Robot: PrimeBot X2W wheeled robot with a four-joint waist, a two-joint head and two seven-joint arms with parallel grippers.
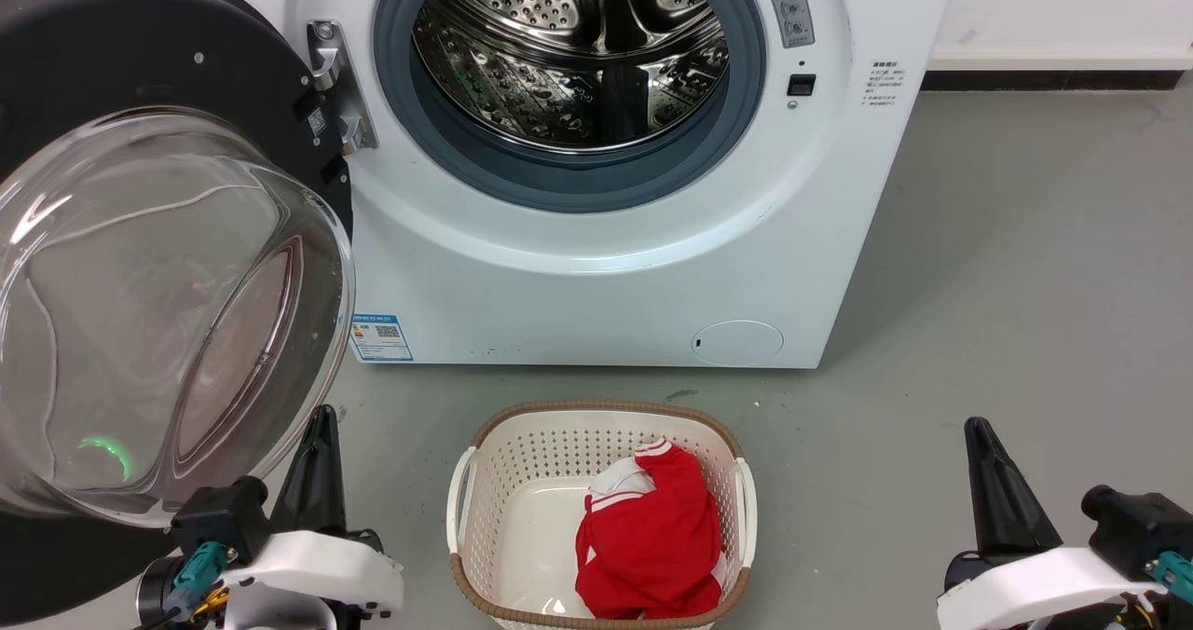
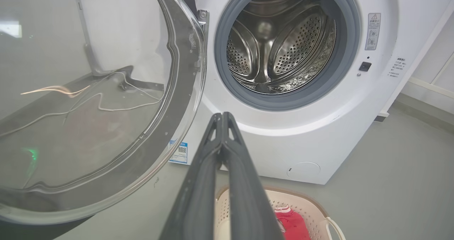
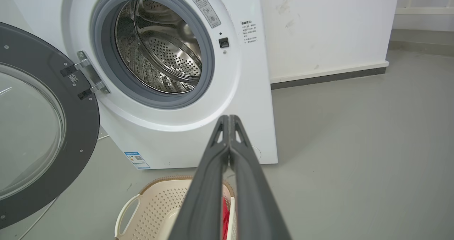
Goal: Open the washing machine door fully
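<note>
Head view first: washing machine door (image 1: 158,285) swung out on the hinge (image 1: 340,89) at the left of the washing machine (image 1: 606,276), inner face and bulging glass bowl turned toward the camera, black ring behind, free edge well forward of the machine front. Drum (image 1: 569,52) laid bare inside the grey gasket (image 1: 559,183), plain steel, no laundry in sight. Left gripper (image 1: 322,425) low before the machine's left corner, just beside the lower rim of the bowl, touching or not hard to say. Right gripper (image 1: 979,430) well apart, off the machine's right side, above the grey floor (image 1: 1025,285). Laundry basket (image 1: 522,462) on the floor just before the machine, below the opening, holding one red and white garment (image 1: 652,537) in its right half. Left wrist view next: both fingers pressed flat together, clamped on nothing, pointing at the machine front below the opening. Door looming close to their left, plane upright, hinge axis vertical. Right wrist view last: fingers likewise closed tip to tip with nothing between, aimed at the machine's lower right corner, door far off to the left beyond the basket. Judged from this: already wide, perhaps short of full swing. Left arm plainly the nearer, and any finishing push likely to run leftward against the rim or inner face, away from the machine's opening. Worth minding the curved glass, a poor surface for closed tips to press without sliding.
</note>
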